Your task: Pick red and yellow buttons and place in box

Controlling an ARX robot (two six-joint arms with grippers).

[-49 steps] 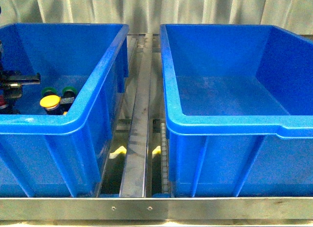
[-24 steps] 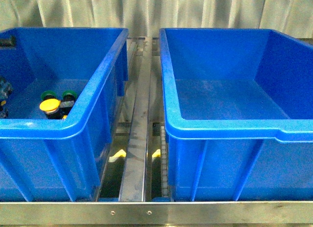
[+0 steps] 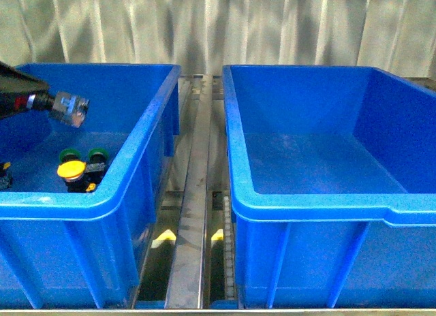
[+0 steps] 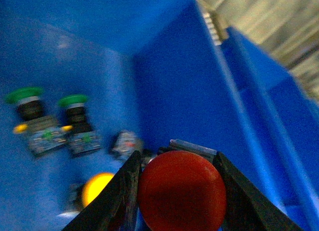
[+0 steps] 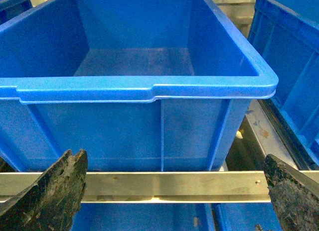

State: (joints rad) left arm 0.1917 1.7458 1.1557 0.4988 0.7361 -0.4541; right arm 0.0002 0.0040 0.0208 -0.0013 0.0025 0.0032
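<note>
1. Two deep blue bins stand side by side on a metal roller frame [image 3: 187, 193]. The left blue bin [image 3: 82, 208] is on the left half and the right blue bin [image 3: 306, 206] on the right half, with a strip of bare frame between them. A pale curtain [image 3: 204, 23] hangs beyond the far edge.
2. The left gripper [image 4: 177, 159] pinches the red button [image 4: 181, 196], its two dark fingers pressed against opposite sides of the round red cap.
3. In the front view this gripper reaches in from the left edge and hangs over the inside of the left blue bin, clear of its floor. The switch's grey block end sticks out from the claw toward the right; the red cap is partly visible there.
4. The yellow button [image 3: 71, 169] lies on the floor of the left blue bin, toward the bin's near right corner, below the left gripper and well apart from it.
5. Two green buttons [image 3: 68, 154] lie just behind the yellow button on the same floor, side by side.
6. The right blue bin holds nothing.
7. The right gripper [image 5: 173, 161] is spread wide, its two rough dark fingers far apart with nothing between them. It sits low at the near edge, facing a metal rail and the ribbed near wall of an empty blue bin. I cannot tell for certain which bin that is. The front view does not show this gripper.
</note>
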